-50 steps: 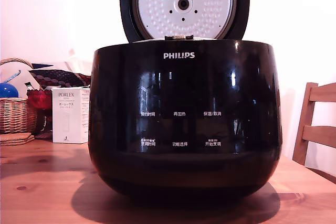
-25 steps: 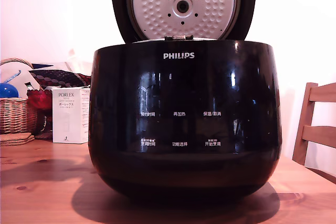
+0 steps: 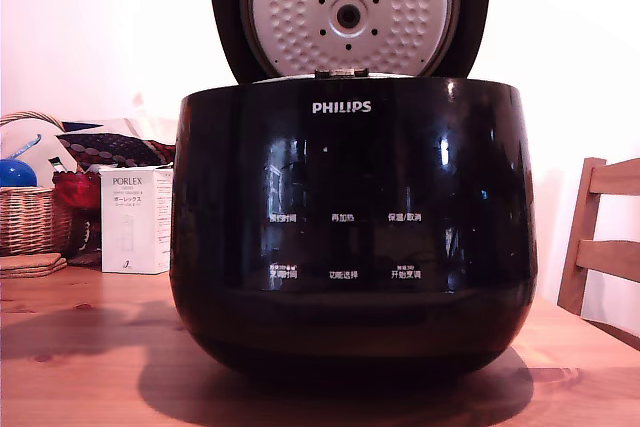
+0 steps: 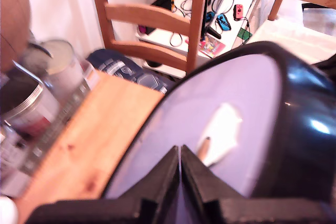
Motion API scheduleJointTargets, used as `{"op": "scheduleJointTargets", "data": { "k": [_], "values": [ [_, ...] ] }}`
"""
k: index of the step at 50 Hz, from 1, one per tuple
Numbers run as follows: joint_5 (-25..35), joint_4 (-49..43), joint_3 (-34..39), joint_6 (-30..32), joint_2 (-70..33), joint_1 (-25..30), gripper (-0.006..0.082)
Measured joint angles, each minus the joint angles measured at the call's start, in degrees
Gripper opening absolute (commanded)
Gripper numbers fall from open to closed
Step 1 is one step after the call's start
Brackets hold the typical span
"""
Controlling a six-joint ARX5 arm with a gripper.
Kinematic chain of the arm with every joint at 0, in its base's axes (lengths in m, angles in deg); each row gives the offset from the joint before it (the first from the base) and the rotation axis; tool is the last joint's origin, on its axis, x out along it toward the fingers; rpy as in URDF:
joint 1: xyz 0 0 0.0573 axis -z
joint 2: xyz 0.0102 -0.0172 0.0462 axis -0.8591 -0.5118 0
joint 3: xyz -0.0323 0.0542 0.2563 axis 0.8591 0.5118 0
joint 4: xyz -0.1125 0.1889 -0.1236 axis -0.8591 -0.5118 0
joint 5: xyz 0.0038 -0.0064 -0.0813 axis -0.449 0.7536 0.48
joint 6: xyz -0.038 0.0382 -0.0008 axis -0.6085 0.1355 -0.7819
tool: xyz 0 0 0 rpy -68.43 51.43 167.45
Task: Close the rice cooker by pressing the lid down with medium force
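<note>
The rice cooker (image 3: 350,237) stands on the wooden table (image 3: 80,347), filling the middle of the exterior view, its PHILIPS logo facing the camera. Its lid (image 3: 350,12) stands raised at the back, the dimpled silver inner disc facing forward. In the wrist view the lid (image 4: 236,129) shows its shiny lilac-grey outer face with a black rim. My gripper (image 4: 180,153) is shut with nothing between its fingers, and the tips rest at or very near that outer face. The exterior view does not show the gripper, which is behind the lid.
At the exterior view's left stand a wicker basket (image 3: 30,217) and a white PORLEX box (image 3: 135,220). A wooden chair (image 3: 600,237) is at the right. The wrist view shows another chair (image 4: 157,19), the table (image 4: 100,135) and blurred tins (image 4: 47,77).
The lid has tipped forward towards the exterior camera and looks larger and lower than a second ago. The cooker body has stayed put.
</note>
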Motion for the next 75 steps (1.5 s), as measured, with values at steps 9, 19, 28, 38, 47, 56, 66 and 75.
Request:
{"op": "scheduleJointTargets", "data": {
  "k": [9,19,28,38,47,56,66,75],
  "values": [
    [-0.02,5.73,9.64,-5.31,3.21,0.42,-0.0021],
    [0.07,12.63,19.69,-18.84,9.66,0.68,-0.0021],
    [0.15,19.78,26.60,-23.28,16.46,1.68,-0.0021],
    [0.22,23.45,32.15,-26.56,17.31,3.19,-0.0021],
    [0.13,25.75,34.82,-28.06,16.11,3.37,-0.0021],
    [-1.90,28.39,35.10,-28.76,16.13,4.17,-0.0021],
    [-8.31,34.62,38.86,-29.94,16.63,6.64,-0.0021],
    [-12.85,39.87,44.94,-31.91,18.62,7.08,-0.0021]
  ]
}}
